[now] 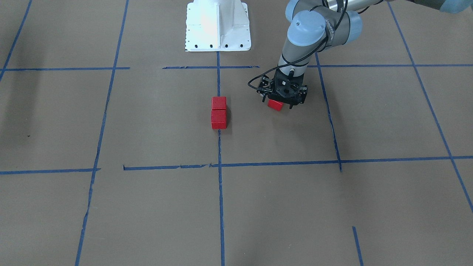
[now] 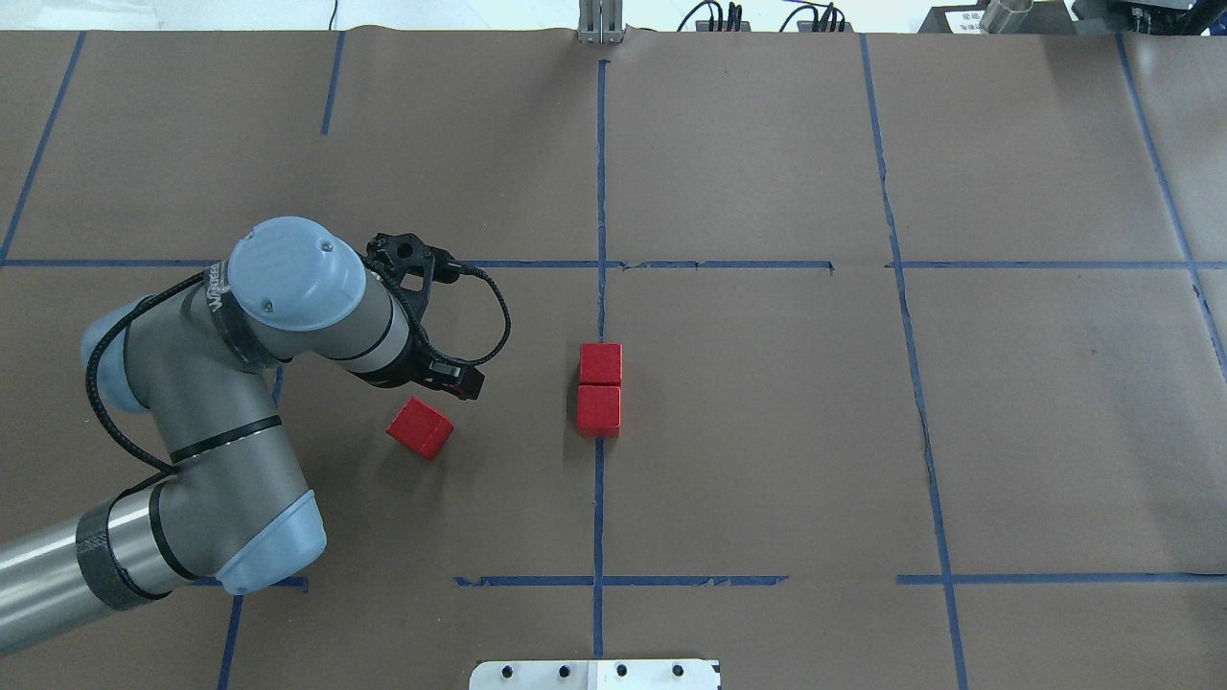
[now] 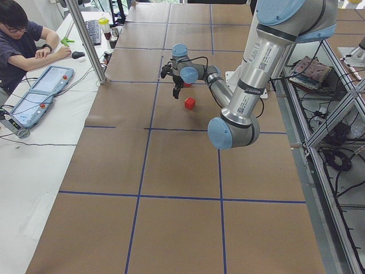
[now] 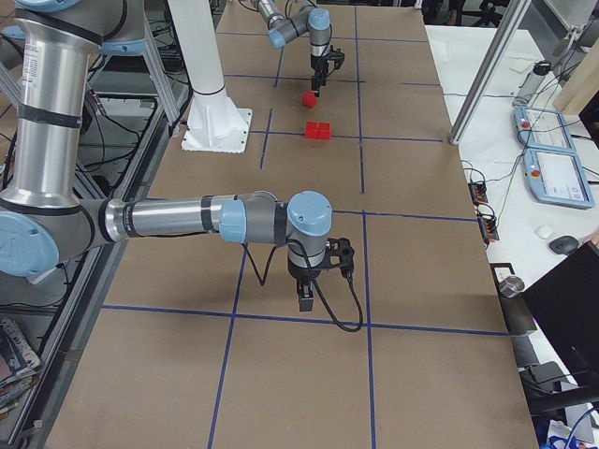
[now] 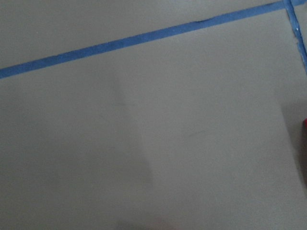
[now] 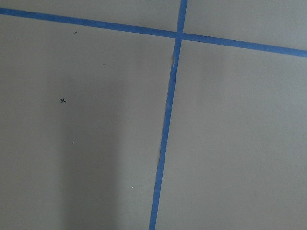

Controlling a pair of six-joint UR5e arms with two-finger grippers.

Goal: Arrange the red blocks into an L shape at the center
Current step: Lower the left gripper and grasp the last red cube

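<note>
Two red blocks (image 2: 600, 364) (image 2: 599, 406) touch end to end in a straight row on the long blue tape line (image 2: 599, 498) at the center; the same pair (image 1: 218, 111) shows in the front view. A third red block (image 2: 420, 427) lies turned at an angle on the brown paper to their left. My left gripper (image 1: 279, 102) hovers just over this loose block (image 1: 275, 105), pointing down, and its fingers look spread and open. Only the exterior right view shows my right gripper (image 4: 304, 297), low over the paper far from the blocks, and it is open.
The white robot base (image 1: 218, 26) stands at the robot's edge of the table. Blue tape lines divide the brown paper into squares. A person (image 3: 23, 40) sits at a side desk with tablets, beyond a metal post (image 3: 85, 40).
</note>
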